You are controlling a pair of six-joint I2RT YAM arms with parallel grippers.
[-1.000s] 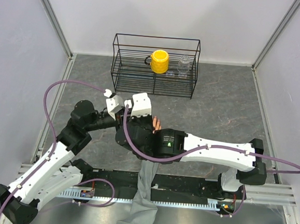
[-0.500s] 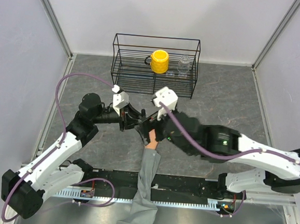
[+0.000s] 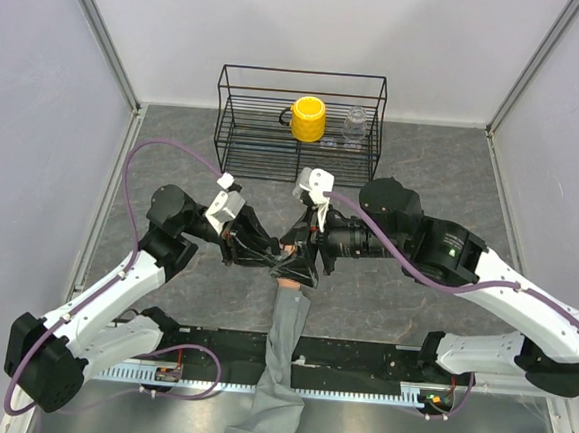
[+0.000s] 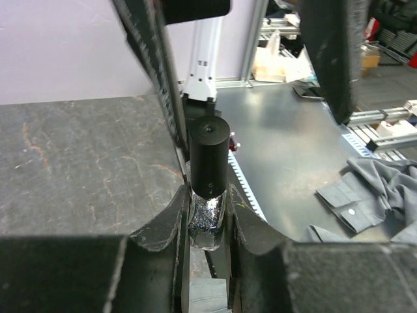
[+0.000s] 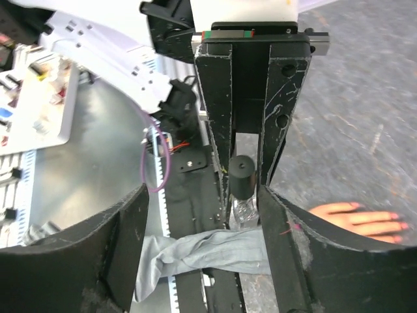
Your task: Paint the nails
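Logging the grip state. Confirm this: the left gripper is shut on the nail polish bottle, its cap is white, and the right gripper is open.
Wrong on one point: the cap is black, not white, as the left wrist view shows. The rest stands: the left gripper is shut on the nail polish bottle and the right gripper is open.

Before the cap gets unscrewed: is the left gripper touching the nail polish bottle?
Touching. The left wrist view shows the left gripper shut on the nail polish bottle, both fingers pressed against its glass sides.
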